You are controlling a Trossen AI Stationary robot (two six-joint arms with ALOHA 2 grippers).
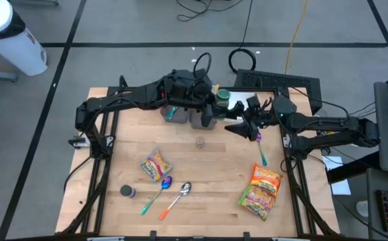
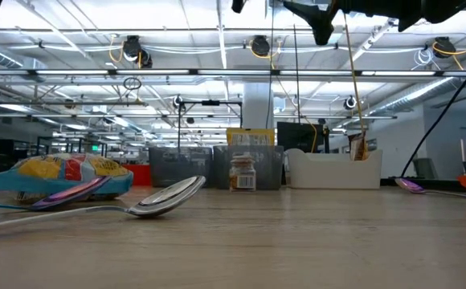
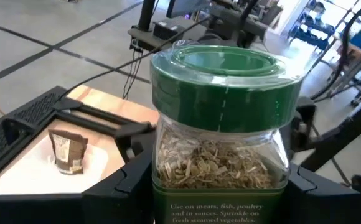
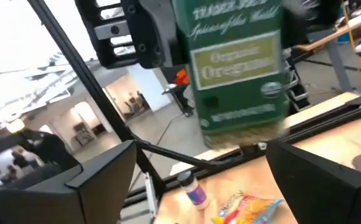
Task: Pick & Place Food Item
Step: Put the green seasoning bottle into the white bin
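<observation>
Grey floor with dark lines; possibly warehouse ceiling lights.

Overhead looks down; low looks level; both wrist views closely share the jar.

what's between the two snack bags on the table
In the high view, two spoons lie between the left bag and the right bag; a small glass jar stands a little farther back.
</observation>
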